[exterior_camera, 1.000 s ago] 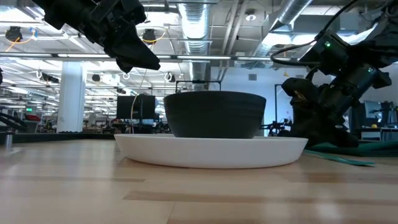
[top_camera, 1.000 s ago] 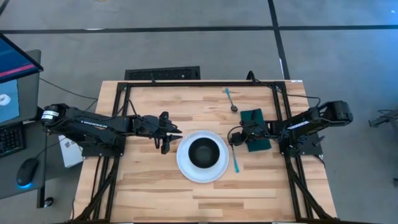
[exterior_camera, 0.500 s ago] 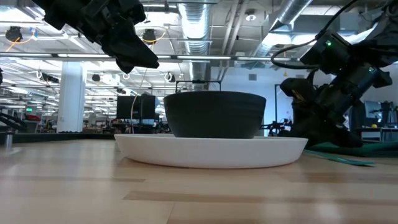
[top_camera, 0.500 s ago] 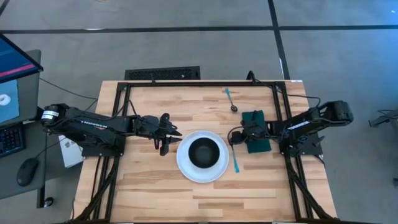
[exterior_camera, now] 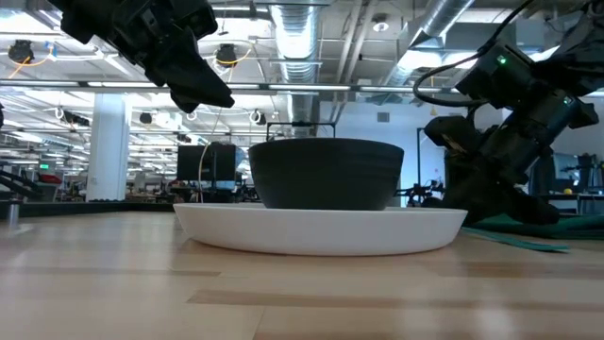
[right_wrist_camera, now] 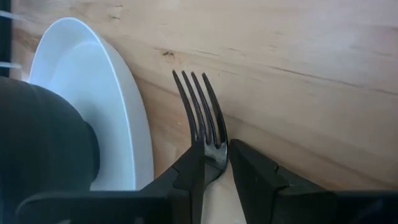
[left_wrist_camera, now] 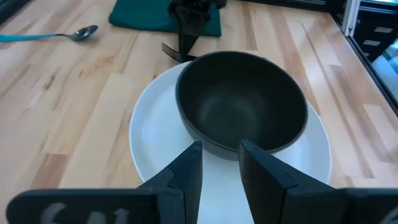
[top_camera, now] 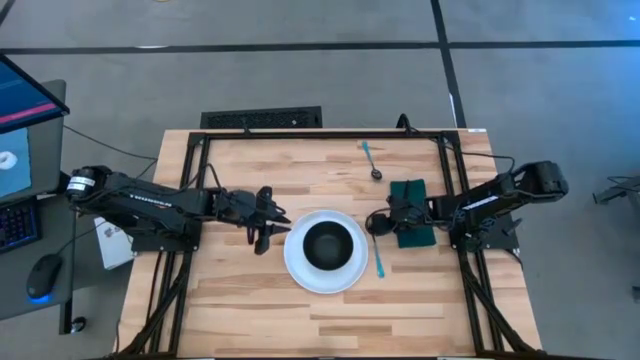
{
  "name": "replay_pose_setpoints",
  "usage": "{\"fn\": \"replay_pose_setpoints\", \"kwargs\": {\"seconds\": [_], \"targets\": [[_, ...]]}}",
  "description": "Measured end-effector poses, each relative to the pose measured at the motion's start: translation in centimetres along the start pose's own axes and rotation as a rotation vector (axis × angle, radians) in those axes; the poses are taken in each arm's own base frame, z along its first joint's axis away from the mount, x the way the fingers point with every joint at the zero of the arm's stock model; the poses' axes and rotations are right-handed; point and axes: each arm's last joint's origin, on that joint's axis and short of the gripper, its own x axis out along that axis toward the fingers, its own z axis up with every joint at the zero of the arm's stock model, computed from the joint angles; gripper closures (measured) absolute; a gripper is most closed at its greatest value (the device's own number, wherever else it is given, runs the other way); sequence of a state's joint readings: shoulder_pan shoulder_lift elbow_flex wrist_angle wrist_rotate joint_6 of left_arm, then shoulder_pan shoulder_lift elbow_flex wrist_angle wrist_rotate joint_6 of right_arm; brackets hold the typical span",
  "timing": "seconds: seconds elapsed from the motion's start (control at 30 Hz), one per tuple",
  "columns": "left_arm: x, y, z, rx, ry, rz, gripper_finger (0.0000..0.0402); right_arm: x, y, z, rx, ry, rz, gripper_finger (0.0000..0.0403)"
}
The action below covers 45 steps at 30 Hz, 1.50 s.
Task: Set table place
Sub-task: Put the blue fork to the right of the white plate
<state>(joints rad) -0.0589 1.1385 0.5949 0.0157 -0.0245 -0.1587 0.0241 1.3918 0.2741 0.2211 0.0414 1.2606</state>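
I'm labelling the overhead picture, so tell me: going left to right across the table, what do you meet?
Left gripper → white plate with the black bowl on it → right gripper → green napkin.

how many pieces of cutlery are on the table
2. The fork lies on the table just right of the plate, at the right gripper. The spoon lies near the far edge. None seems hidden.
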Motion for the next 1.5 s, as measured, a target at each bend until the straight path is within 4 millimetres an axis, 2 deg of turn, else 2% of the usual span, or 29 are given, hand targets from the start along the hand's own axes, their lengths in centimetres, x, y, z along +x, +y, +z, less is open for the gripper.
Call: {"fn": "replay_pose_setpoints", "kwargs": {"seconds": [0.37,0.93,1.5], "targets": [[0.0,-0.8,-0.2,0.006,0.007,-0.021,0.0307,-0.1,0.3,-1.0,0.018,0.034,0.011,0.0296],[0.0,-0.9,-0.2,0.007,0.007,-0.021,0.0307,-0.4,1.1,-4.1,0.045,0.130,0.048,0.0296],[0.0,-0.9,-0.2,-0.009,0.007,-0.022,0.0307,-1.3,3.0,-7.5,0.024,0.278,0.079,0.0296]]}}
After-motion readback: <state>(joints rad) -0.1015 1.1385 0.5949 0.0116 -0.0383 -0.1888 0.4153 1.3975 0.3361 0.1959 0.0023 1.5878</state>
